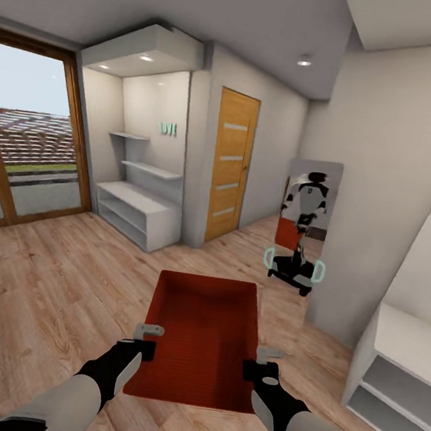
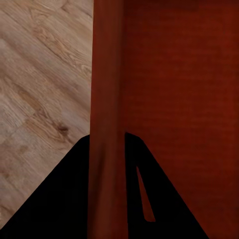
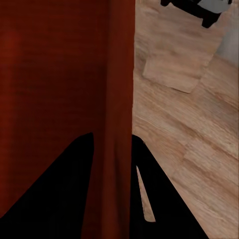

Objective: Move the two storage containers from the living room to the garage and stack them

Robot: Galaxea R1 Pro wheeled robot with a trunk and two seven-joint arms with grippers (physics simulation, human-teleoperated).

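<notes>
I hold one orange-red storage container (image 1: 201,336) level in front of me, above the light wood plank floor (image 1: 49,289). Its open top faces up and it looks empty. My left gripper (image 1: 146,342) is shut on its left wall, and my right gripper (image 1: 258,364) is shut on its right wall. In the left wrist view the thin red wall (image 2: 107,99) runs between the two dark fingers. The right wrist view has the opposite wall (image 3: 117,89) pinched the same way. The second container is out of view.
A wooden door (image 1: 231,163) stands ahead, with white built-in shelves (image 1: 138,209) to its left. A tall mirror (image 1: 304,220) leaning on the right wall reflects the robot. Glass doors (image 1: 20,149) lie far left, and a white cabinet (image 1: 398,376) is close on the right.
</notes>
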